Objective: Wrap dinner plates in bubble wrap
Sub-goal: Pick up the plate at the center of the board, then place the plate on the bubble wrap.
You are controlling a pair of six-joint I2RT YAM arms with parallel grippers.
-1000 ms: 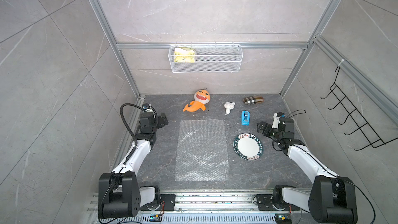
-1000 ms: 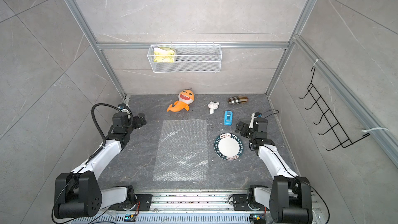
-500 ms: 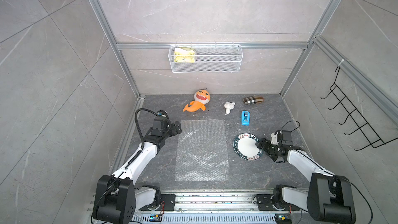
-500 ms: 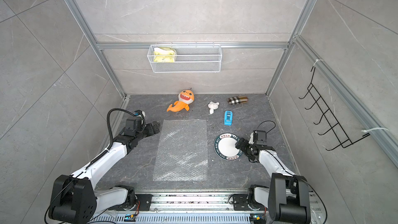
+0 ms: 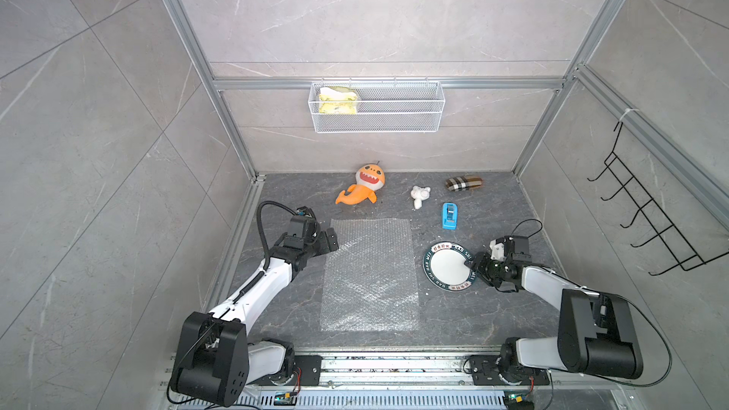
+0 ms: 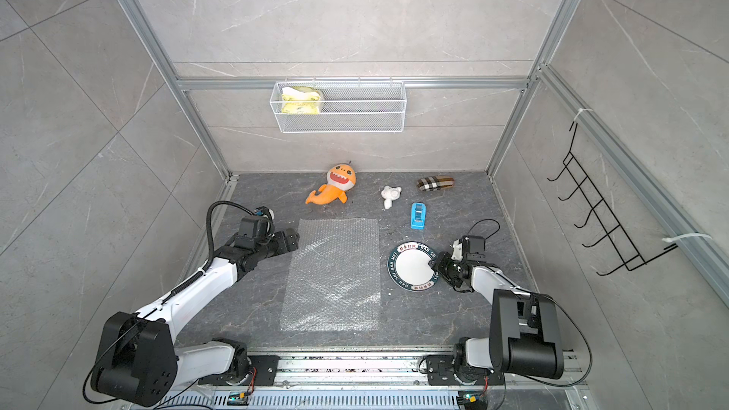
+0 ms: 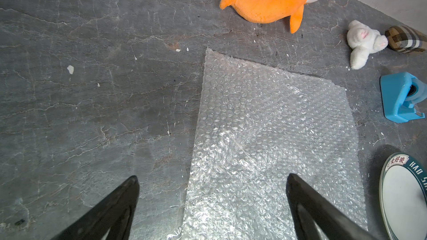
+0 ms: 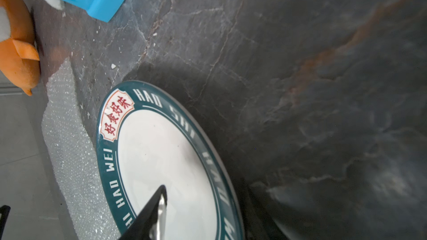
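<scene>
1. Grey stone tabletop [image 5: 485, 321], tiled walls around. The bubble wrap [image 5: 371, 274] lies flat at centre, and the dinner plate [image 5: 447, 266] lies flat on bare stone at its 3 o'clock, just apart from it.
2. My right fingers [image 8: 152, 213] straddle the plate's 3 o'clock rim, one over the white centre and one outside. Whether they actually pinch it, I cannot tell.
3. My left fingers [image 7: 120, 204] are spread wide and hold nothing, hovering astride the sheet's 10 o'clock edge.
4. Risk: a pinch on a thin glazed rim may slip, and the plate would drop.
5. Risk: nothing pins the sheet, so sliding the plate on could bunch it.
6. Risk: I could clip the tape dispenser [image 5: 449, 216] at the plate's 12 o'clock when lifting.
</scene>
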